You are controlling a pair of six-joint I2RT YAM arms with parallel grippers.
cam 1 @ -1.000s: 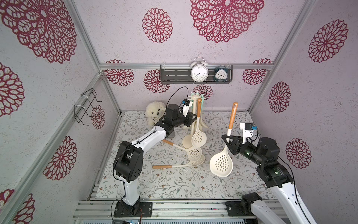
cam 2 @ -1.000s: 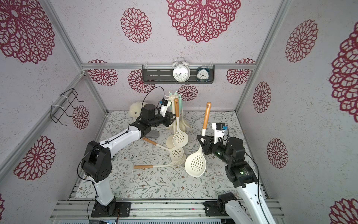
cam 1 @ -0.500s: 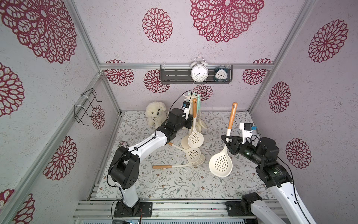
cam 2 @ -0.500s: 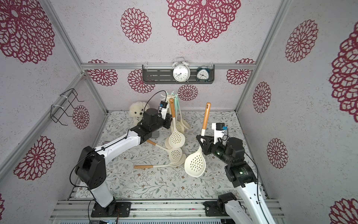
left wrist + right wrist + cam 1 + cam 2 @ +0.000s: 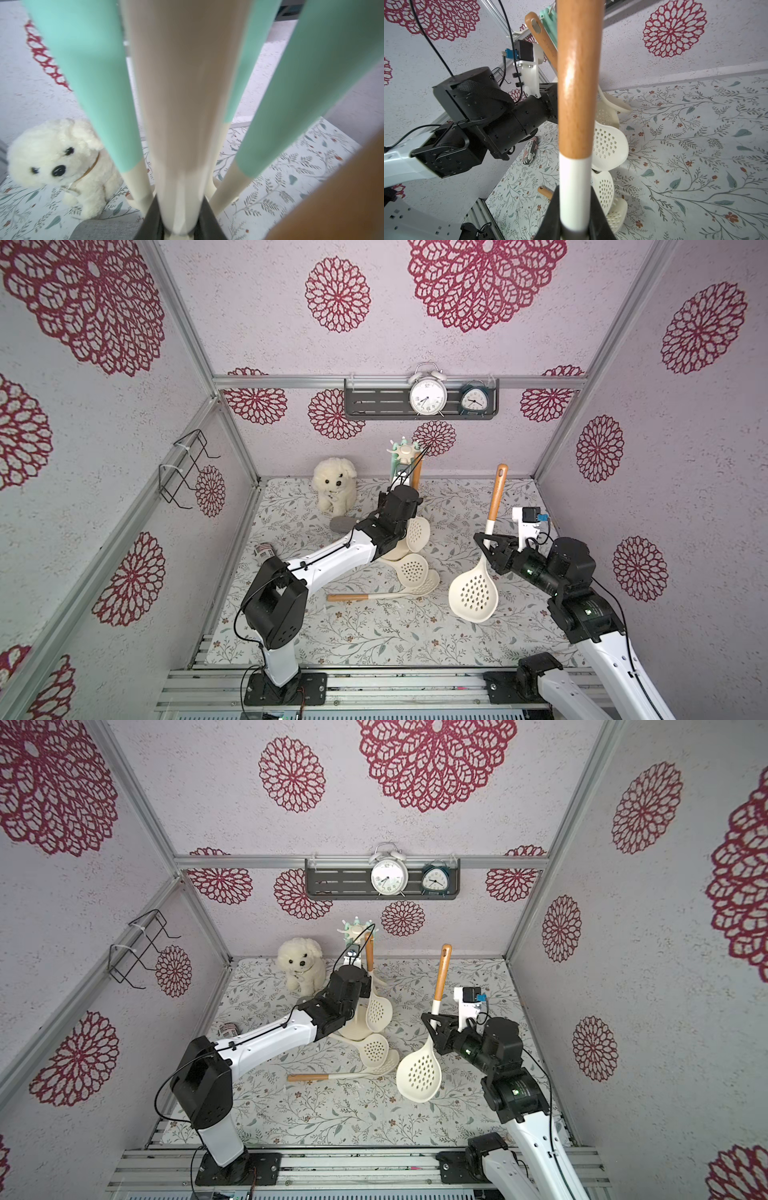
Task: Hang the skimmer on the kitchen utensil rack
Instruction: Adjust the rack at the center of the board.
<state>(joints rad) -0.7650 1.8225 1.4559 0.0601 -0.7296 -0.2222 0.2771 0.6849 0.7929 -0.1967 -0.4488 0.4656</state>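
Skimmer [image 5: 473,596] upright in my R tool [image 5: 486,546], clamped on its white neck, bowl down over table [image 5: 374,635], apart from kitchen utensil rack [image 5: 401,450] at table's rear, my L tool [image 5: 179,226] closed round rack's cream pole

The left arm [image 5: 332,558] and right arm [image 5: 602,659] share white links, black screw-dotted joint housings [image 5: 473,97], thin black cables [image 5: 425,35], white wrist camera brackets [image 5: 529,72] with blue plugs [image 5: 508,53], and black tips: left claw [image 5: 179,203] and right claw [image 5: 575,197].

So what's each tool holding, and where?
Right tool: skimmer, by its white neck below the wooden handle. Left tool: kitchen utensil rack, by its cream pole.
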